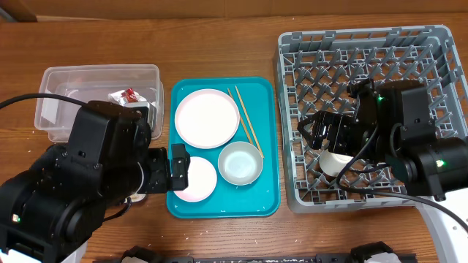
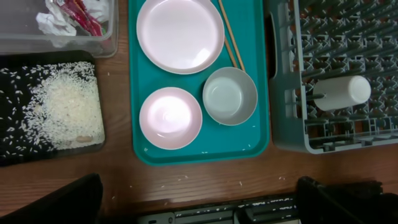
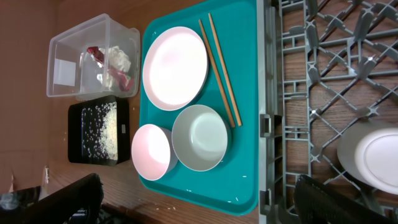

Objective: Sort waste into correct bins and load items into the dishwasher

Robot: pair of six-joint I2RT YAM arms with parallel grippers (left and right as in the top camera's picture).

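Both hands gape wide, empty. The right hand [image 1: 316,135] hangs over the rack [image 1: 431,44], cup [image 1: 336,162] upside down at its 5 o'clock — loaded. Wrapper [image 2: 69,15] in the tub [image 1: 95,71], rice [image 2: 62,109] in the black tray [image 2: 12,148] — sorted, seemingly. Yet to load, at the left hand's [image 1: 178,169] 1 to 3 o'clock: white plate [image 1: 207,117], chopsticks [image 1: 246,123], bowl [image 1: 240,162], pink bowl [image 1: 197,180].

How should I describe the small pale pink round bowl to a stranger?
Find the teal rectangular serving tray between the clear plastic tub and the grey dish rack. The small pale pink round bowl lies in its near left corner, beside the pale grey-blue bowl. It is deep and pinkish, and smaller than the large white round plate behind it.
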